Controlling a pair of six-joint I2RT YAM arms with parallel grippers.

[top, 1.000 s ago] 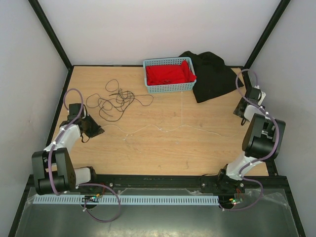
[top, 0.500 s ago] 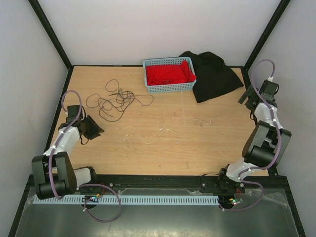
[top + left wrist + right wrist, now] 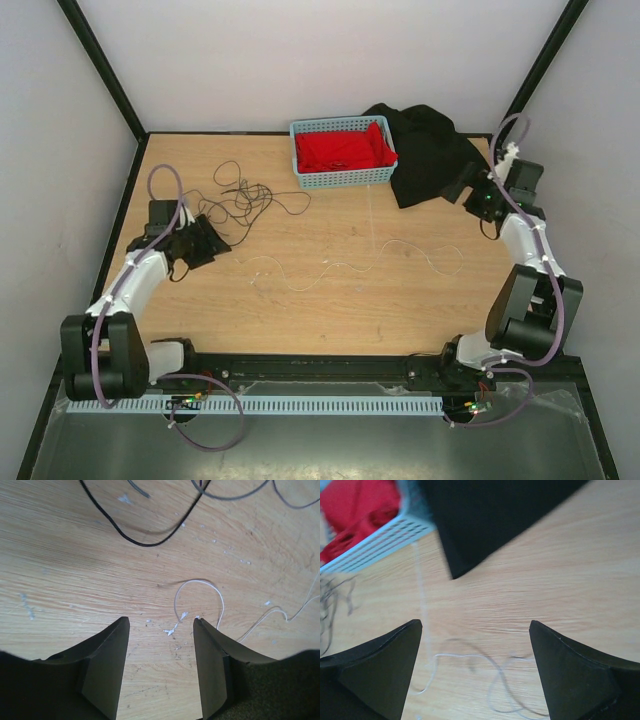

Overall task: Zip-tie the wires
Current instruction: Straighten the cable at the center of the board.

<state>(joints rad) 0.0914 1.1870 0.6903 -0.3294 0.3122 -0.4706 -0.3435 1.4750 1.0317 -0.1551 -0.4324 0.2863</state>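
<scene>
The wires lie in two places: a black tangle [image 3: 238, 200] at the back left, and a whitish strand [image 3: 345, 264] snaking across the middle of the table. My left gripper [image 3: 210, 240] sits just in front of the black tangle, open and empty. In the left wrist view a whitish wire loop [image 3: 200, 583] lies just beyond the left gripper [image 3: 160, 622], and a black wire [image 3: 150, 543] curves farther out. The zip tie [image 3: 370, 215] lies straight, in front of the basket. My right gripper [image 3: 468, 190] hovers open by the black cloth. The right wrist view shows the zip tie [image 3: 421, 595] and whitish wire [image 3: 470, 656] below the right gripper [image 3: 475, 625].
A blue basket [image 3: 343, 180] with a red cloth [image 3: 340, 150] stands at the back centre. A black cloth [image 3: 430, 150] lies to its right, reaching the table's back corner. Walls close in the table on three sides.
My left gripper opened, let go of the whitish strand and moved back toward the black tangle. The strand went slack. My right arm swung toward the black cloth, its gripper opening wide.
</scene>
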